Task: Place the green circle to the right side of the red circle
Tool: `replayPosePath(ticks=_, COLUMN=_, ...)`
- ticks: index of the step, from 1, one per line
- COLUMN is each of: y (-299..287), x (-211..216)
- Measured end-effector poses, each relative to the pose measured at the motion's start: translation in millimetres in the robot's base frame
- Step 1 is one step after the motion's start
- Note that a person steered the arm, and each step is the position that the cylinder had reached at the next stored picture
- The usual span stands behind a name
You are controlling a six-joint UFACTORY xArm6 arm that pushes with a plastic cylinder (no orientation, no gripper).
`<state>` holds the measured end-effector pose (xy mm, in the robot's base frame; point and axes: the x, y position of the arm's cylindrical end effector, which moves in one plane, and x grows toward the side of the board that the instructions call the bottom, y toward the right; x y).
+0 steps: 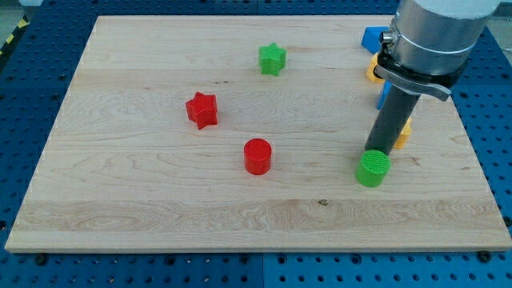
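Presently, the green circular plastic block (pixel 373 169) lies on the pale wooden table top (pixel 160 208), in the half toward the view's right edge and nearer the bottom edge than the top. The red circular plastic block (pixel 258 156) sits near the table's centre, well apart from the green one and to its left. The arm carries no pincer; it ends in a straight dark rod, and the tip (pixel 378 150) stands at the green circle's upper edge, touching or just beside it; which cannot be told.

Other items noted: a red star-shaped block (pixel 202 110) up and left of the red circle; a green star-shaped block (pixel 272 59) near the top edge. Toward the top right corner, a blue block (pixel 372 38) and orange blocks (pixel 402 134) lie partly hidden behind the arm's grey housing (pixel 432 36); their shapes cannot be made out.
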<state>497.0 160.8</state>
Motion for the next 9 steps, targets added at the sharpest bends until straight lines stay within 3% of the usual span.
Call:
replayPosePath(ticks=3, y=38, x=4)
replayPosePath(ticks=5, y=41, x=39)
replayPosePath(ticks=9, y=33, x=50)
